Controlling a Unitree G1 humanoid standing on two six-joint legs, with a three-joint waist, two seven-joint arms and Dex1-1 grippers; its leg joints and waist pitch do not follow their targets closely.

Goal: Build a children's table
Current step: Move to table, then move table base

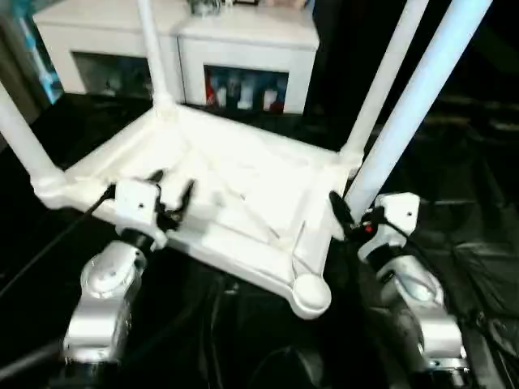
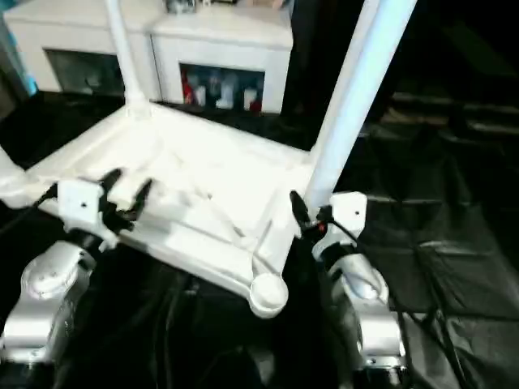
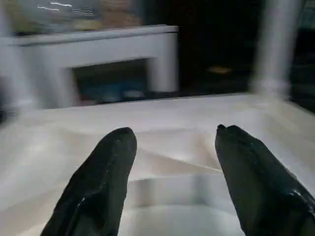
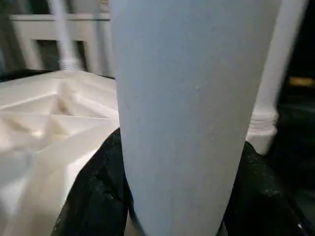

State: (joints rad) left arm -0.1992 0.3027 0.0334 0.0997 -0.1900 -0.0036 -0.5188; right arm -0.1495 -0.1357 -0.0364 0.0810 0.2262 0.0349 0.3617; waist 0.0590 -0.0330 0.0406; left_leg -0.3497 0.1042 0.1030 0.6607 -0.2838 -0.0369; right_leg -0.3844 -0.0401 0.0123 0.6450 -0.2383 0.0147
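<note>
The children's table (image 1: 235, 186) lies upside down on the black work table, ribbed underside up. Three white legs stand in its corner sockets, at the left (image 1: 20, 134), the back (image 1: 150, 49) and the right (image 1: 389, 73). The near corner socket (image 1: 310, 293) holds no leg. My right gripper (image 1: 349, 215) is shut on another white leg (image 1: 413, 97), which leans up to the right beside the table's right edge; in the right wrist view this leg (image 4: 187, 98) sits between the black fingers. My left gripper (image 1: 170, 190) hovers open over the table's near edge, nothing between its fingers (image 3: 106, 162).
A white cabinet (image 1: 243, 40) with coloured items in its open shelves stands behind the work table. Wrinkled black cover (image 1: 470, 259) spreads to the right and front. Dark cables (image 1: 49, 243) run along my left forearm.
</note>
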